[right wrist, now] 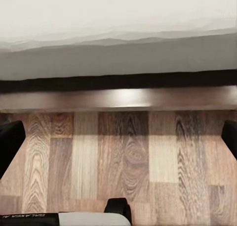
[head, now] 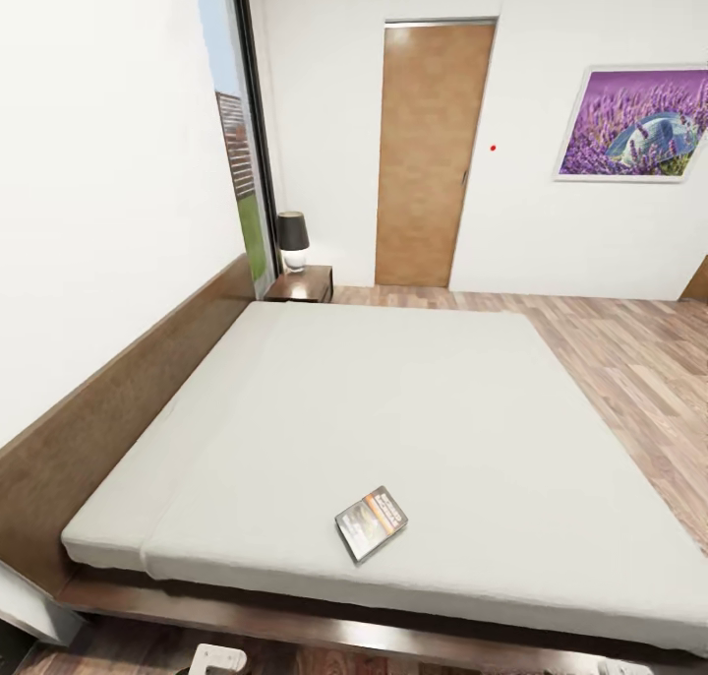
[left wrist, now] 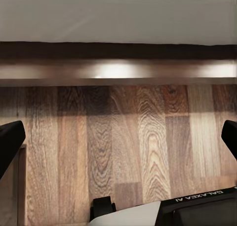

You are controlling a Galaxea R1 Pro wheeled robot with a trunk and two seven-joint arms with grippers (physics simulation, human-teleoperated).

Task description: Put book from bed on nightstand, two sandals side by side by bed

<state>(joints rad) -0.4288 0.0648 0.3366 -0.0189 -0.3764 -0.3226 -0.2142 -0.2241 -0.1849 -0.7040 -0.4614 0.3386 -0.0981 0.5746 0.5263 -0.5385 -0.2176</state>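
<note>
**At bed edge, book on mattress, both claws wide and empty**

Facing the bed (head: 442, 399) from its long side in the bedroom. Pale grey-white mattress, dark brown platform frame along the near edge, wooden headboard (head: 128, 399) running along the left wall.

Book (head: 371, 523) lying flat on the mattress, near the closest edge, roughly centre-left in the head view. Cover up, orange band and white lettering visible, rotated at an angle to the bed edge. Nothing touching it.

Nightstand (head: 305, 283) at the far end of the bed, in the corner beside the tall window (head: 241, 134). Dark reddish-brown top, carrying a lamp (head: 292, 239) with a black shade. Well apart from the book.

Brown door (head: 428, 153) in the far wall, framed purple flower picture (head: 634, 122) to its right. Wood-plank floor (head: 629, 360) right of the bed.

Left gripper (left wrist: 118, 137): fingertips at both side edges of the left wrist view, spread wide, only floor planks between them, nothing held. Aimed low at the bed frame and mattress side.

Right gripper (right wrist: 118, 137): same posture, fingers far apart at the frame edges of the right wrist view, empty, pointed at the floor and the bed's glossy frame rail
</note>
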